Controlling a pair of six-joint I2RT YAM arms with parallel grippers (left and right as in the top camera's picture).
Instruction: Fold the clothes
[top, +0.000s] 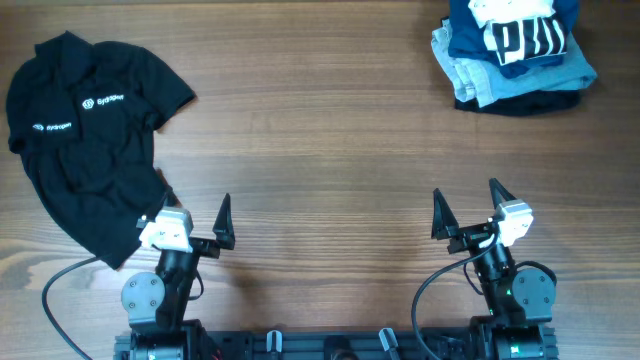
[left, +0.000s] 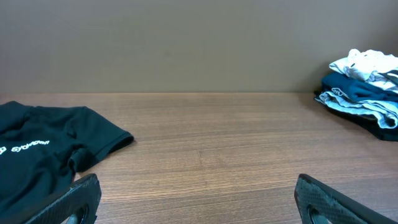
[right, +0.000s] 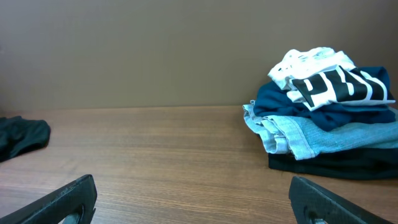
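The black polo shirt (top: 85, 140) lies crumpled at the table's left, collar at the far end, white logos on chest and sleeve. It also shows in the left wrist view (left: 43, 152) and its edge in the right wrist view (right: 22, 137). My left gripper (top: 195, 215) is open and empty, just right of the shirt's lower hem; its jaws show in the left wrist view (left: 196, 202). My right gripper (top: 468, 205) is open and empty at the front right, far from the shirt; its jaws show in the right wrist view (right: 193, 202).
A pile of folded garments (top: 515, 50) sits at the far right: a white one with a black-and-white print on top, a navy one, pale blue-grey ones and a black one beneath. It also shows in the left wrist view (left: 364, 90) and the right wrist view (right: 329, 115). Wooden table (top: 330, 150).
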